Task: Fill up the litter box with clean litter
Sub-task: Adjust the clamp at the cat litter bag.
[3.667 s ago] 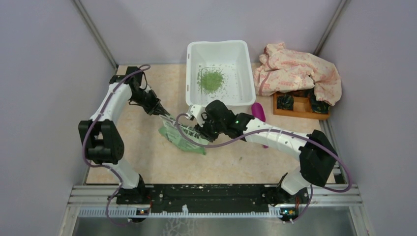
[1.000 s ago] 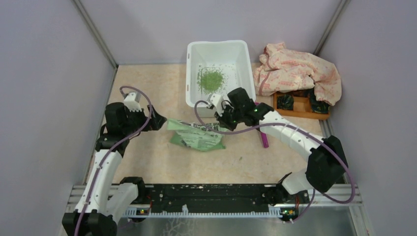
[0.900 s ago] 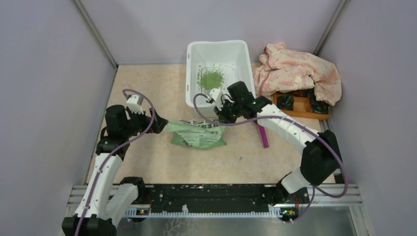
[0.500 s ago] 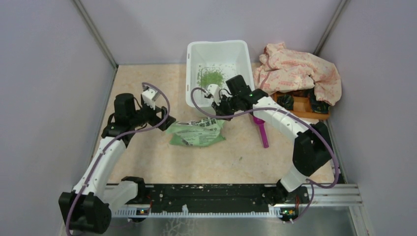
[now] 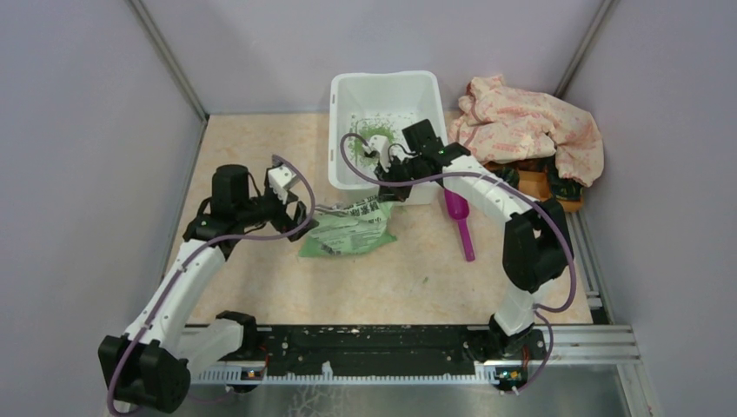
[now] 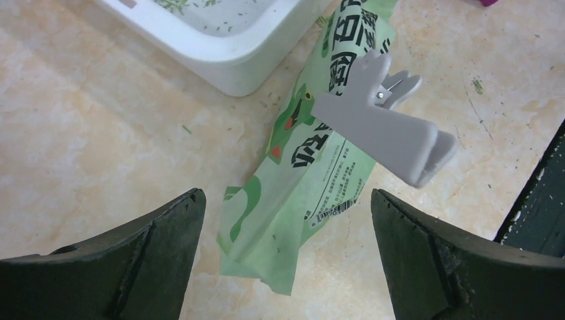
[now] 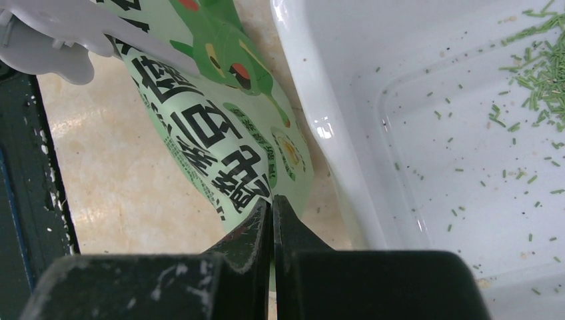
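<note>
The right gripper [image 7: 272, 205] is closed tight on one edge of the green printed bag [image 7: 220, 127] and keeps that end just beside the near wall of the litter box [image 7: 346, 133]. A grey clip [image 6: 385, 127] sits on the bag further along. The left gripper [image 6: 286, 197] has its fingers wide apart over the bag and holds nothing. Inside the white box the green litter [image 7: 540, 63] lies in a small pile with loose grains around it. A magenta scoop [image 5: 458, 219] lies on the table [image 5: 261, 148], to the right of the bag.
</note>
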`<state>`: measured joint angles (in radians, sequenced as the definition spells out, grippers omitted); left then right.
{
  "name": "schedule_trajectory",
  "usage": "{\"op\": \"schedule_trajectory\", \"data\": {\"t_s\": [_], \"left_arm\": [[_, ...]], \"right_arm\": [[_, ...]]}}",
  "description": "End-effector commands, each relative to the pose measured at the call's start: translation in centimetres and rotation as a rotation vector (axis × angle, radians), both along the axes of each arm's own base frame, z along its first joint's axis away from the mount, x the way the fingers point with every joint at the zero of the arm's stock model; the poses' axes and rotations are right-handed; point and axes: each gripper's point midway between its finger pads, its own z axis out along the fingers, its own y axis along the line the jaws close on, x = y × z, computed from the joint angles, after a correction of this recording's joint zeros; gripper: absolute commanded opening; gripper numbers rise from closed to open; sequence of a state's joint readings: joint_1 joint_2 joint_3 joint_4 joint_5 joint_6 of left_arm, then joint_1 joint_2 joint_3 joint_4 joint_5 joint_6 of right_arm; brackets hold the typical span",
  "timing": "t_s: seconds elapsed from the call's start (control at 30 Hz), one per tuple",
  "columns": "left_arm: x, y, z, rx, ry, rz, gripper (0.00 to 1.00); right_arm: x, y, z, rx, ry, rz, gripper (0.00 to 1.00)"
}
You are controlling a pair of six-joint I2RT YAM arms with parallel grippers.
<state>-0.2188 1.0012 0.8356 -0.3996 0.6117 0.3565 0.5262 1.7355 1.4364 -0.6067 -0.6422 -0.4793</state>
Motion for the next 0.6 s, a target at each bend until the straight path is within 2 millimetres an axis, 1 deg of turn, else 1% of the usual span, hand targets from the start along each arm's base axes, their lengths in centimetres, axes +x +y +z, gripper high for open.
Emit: {"op": "schedule_trajectory", "data": {"t_s": [0.0, 0.07, 0.1, 0.17, 0.3, 0.37, 0.4, 0.43, 0.47, 0.5, 0.53, 0.57], "left_arm": [[-0.3, -1.4, -1.5, 0.035, 0.04, -0.084, 0.98], [-0.1, -1.5, -2.7, 0.068, 0.074, -0.08, 0.97], [0.0, -1.5, -3.0, 0.076, 0.081, -0.076, 0.97], [0.1, -1.4, -3.4, 0.082, 0.083, -0.066, 0.96], [0.7, -0.2, -4.1, 0.118, 0.076, 0.015, 0.95], [1.0, 0.2, -4.2, 0.123, 0.085, 0.056, 0.91], [1.1, 0.3, -4.3, 0.119, 0.088, 0.063, 0.87], [1.0, 0.3, -4.3, 0.113, 0.093, 0.061, 0.79], [0.9, 0.2, -4.3, 0.104, 0.1, 0.055, 0.6], [1.0, 0.2, -4.4, 0.1, 0.107, 0.06, 0.4], [1.2, 0.4, -4.6, 0.101, 0.113, 0.073, 0.25], [1.4, 0.6, -4.8, 0.107, 0.12, 0.091, 0.2]], "right_arm": [[1.1, 2.0, 4.4, 0.133, -0.086, 0.056, 0.0], [1.2, 1.9, 4.7, 0.14, -0.092, 0.055, 0.0], [1.3, 1.9, 4.8, 0.143, -0.095, 0.052, 0.0], [1.4, 1.6, 4.8, 0.146, -0.089, 0.046, 0.0], [1.6, 0.9, 4.2, 0.133, -0.089, 0.017, 0.0], [1.5, 0.5, 4.0, 0.137, -0.089, 0.003, 0.0], [1.4, 0.4, 4.1, 0.142, -0.092, -0.003, 0.0], [1.3, 0.2, 4.0, 0.142, -0.091, -0.01, 0.0], [1.2, 0.1, 3.9, 0.143, -0.091, -0.014, 0.0], [1.0, -0.1, 3.7, 0.141, -0.086, -0.019, 0.0], [0.9, -0.2, 3.7, 0.141, -0.085, -0.026, 0.0], [0.9, -0.4, 3.6, 0.142, -0.085, -0.031, 0.0]]}}
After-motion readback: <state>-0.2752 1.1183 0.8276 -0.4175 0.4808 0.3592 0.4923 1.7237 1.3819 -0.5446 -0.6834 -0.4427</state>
